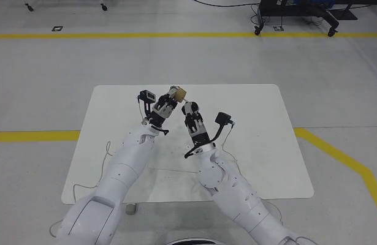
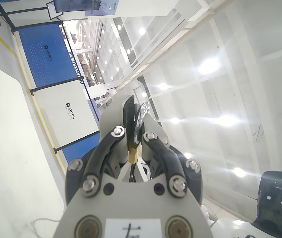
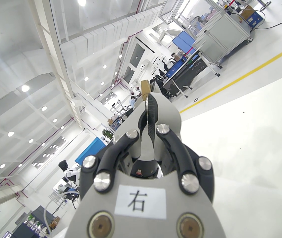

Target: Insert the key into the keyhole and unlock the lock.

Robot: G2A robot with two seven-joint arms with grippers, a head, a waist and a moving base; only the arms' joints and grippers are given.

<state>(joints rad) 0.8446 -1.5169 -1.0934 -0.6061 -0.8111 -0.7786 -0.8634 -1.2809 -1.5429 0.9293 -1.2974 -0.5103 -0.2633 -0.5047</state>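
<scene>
Both arms are raised over the white table [image 1: 255, 122] and meet at a small brass padlock [image 1: 179, 93]. My left gripper [image 1: 170, 101] is shut on the padlock. In the left wrist view a silvery metal part [image 2: 141, 117] sits pinched between the left gripper's [image 2: 139, 110] pads, with the brass body [image 2: 134, 153] lower in the gap. My right gripper [image 1: 187, 109] is shut on the silver key [image 3: 146, 110]. In the right wrist view the key's blade runs from the right gripper [image 3: 146, 105] into the bottom of the padlock [image 3: 145, 89], just past the fingertips.
The lock and key are held in the air above the far middle of the table. Bare white tabletop [image 3: 242, 149] lies below the grippers. A yellow floor line [image 1: 176, 35] runs beyond the far edge, and a thin cable [image 2: 39, 221] lies by the table.
</scene>
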